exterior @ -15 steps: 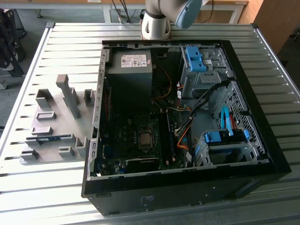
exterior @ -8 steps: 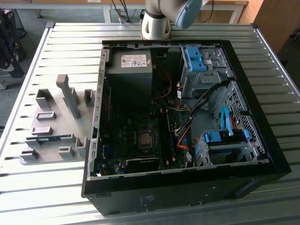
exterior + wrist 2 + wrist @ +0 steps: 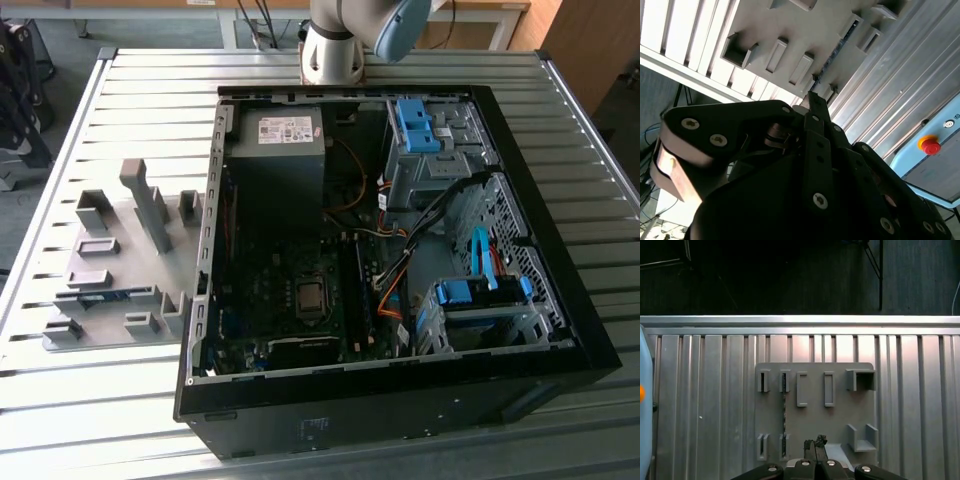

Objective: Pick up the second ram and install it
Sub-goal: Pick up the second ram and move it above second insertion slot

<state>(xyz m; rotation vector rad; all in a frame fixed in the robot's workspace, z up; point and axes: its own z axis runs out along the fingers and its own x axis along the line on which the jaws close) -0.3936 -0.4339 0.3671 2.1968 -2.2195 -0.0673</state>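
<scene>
Looking through the first wrist view, you see the gripper with its two dark fingertips pressed together and nothing between them. It hangs over the grey holder plate, which lies on the slatted metal table. The second ram stands on edge in that plate, a thin dark line running between slotted blocks. Your fingertips are near it but clear of it, off to one side of its line. The second wrist view gives you the same: the gripper ends in one narrow closed tip, and beyond it the ram shows as a dark strip seated in the plate. A red stop button sits on a pale blue box beside the table. In the exterior view you find the plate just beside the open computer case, on the exterior view's left. There the ram is a blue-green sliver low between the blocks. The case lies on its side with the motherboard exposed, and the arm stands behind it.
</scene>
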